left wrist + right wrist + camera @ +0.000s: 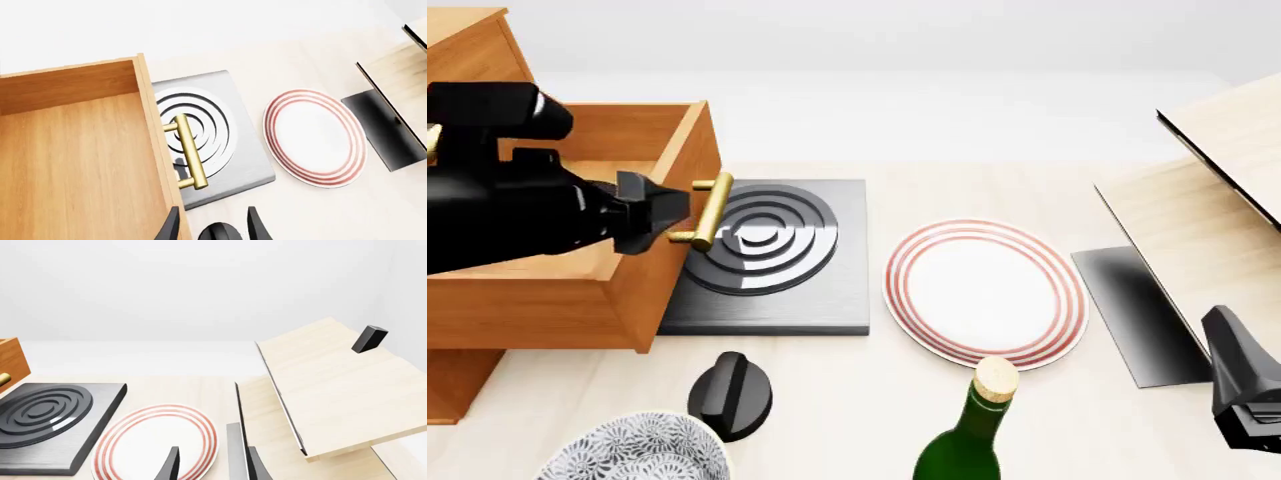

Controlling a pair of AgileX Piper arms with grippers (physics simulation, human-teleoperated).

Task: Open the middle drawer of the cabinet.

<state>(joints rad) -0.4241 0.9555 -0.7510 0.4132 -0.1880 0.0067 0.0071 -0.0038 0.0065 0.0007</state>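
The orange-brown cabinet [465, 52] stands at the far left of the front view. Its middle drawer [541, 315] is pulled well out over the table, and I see its bare wooden inside [73, 160]. The brass handle [709, 211] [189, 152] on its front is free. My left gripper [661, 215] [213, 227] hovers just above the drawer's front edge, a little behind the handle, open and holding nothing. My right gripper [1225, 335] [213, 465] rests low at the right, open and far from the cabinet.
A dark hotplate with rings [777, 250] lies under the drawer's front. A red-rimmed plate [985, 290] is mid-table. A green bottle [968, 440], a black knob [731, 395] and a patterned bowl [627, 455] stand near the front. A pale wooden box [1214, 200] fills the right.
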